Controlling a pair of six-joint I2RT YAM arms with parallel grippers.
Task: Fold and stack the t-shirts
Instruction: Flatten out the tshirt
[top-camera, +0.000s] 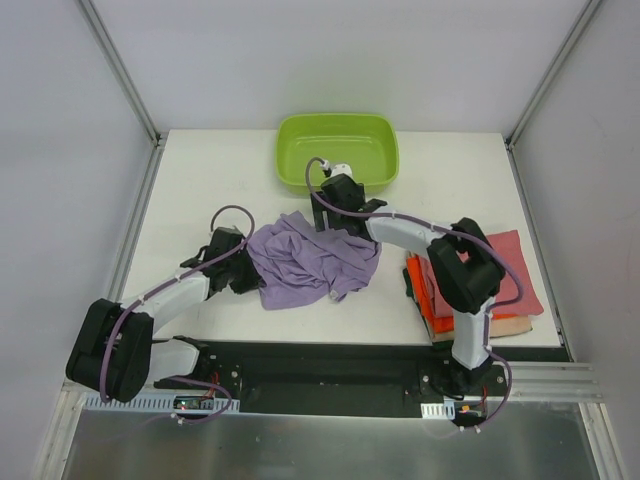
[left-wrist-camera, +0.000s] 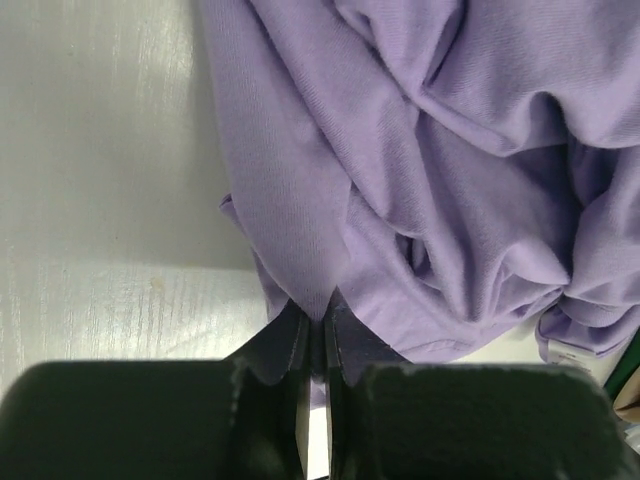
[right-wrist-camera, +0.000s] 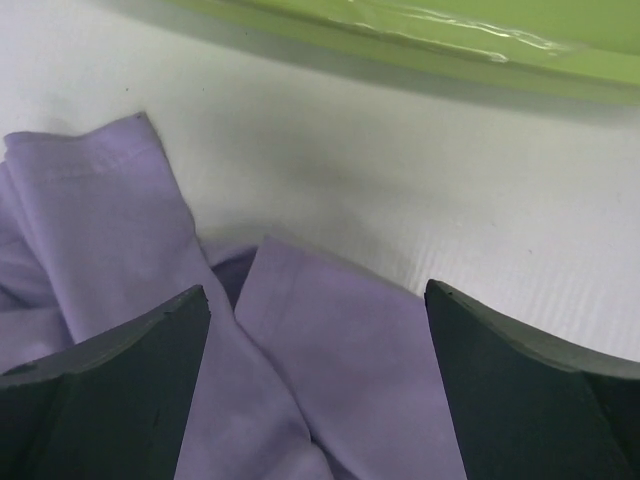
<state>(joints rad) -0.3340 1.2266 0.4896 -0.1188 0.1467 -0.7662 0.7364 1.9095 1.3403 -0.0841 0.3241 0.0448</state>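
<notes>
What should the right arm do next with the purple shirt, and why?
Probably lower the right claw and close it on the lilac shirt. Its jaws stand open above the shirt's far edge, while the left claw is shut on the left edge, so a second grip lets both arms spread it.

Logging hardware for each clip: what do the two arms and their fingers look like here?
The left arm and right arm match: white tubular links between bulky black joint housings, on black bases. A purple cable loops along each arm, held by small white clips. The left fingers and right fingers are matte black, blocky, with flat inner faces. No readable markings show.
</notes>
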